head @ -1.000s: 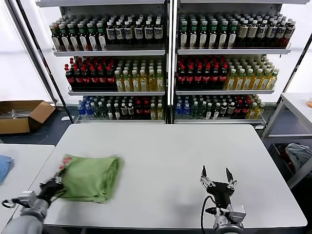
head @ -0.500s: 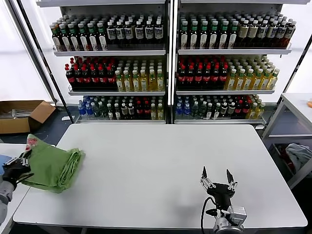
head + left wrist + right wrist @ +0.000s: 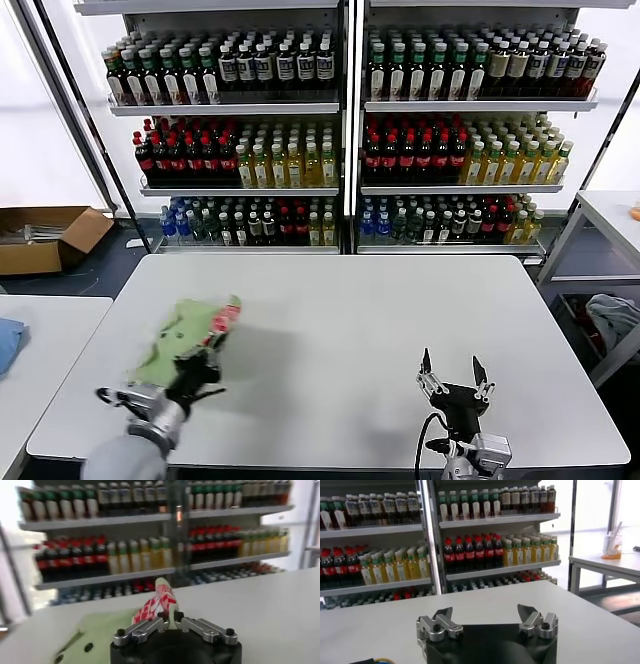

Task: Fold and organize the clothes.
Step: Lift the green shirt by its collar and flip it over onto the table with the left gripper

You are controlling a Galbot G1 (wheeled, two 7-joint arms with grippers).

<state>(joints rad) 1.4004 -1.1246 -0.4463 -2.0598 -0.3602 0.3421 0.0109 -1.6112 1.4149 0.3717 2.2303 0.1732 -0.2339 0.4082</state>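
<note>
One shirt (image 3: 150, 611) edge pinched inside left gripper (image 3: 170, 617) jaws

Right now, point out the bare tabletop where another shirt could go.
Free: the white table from the light green shirt, pinched in the left gripper, across to the open right gripper, and its far half. Crowded: the near-left corner.

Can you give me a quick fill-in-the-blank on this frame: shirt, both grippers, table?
1. The left gripper is shut on the light green ____.
2. The right gripper hovers over the white table with its jaws ____.
3. The print showing on the cloth near the left gripper is white and ____.
4. The shelves behind the table are stocked with ____.

Missing words: shirt; open; red; bottles
</note>
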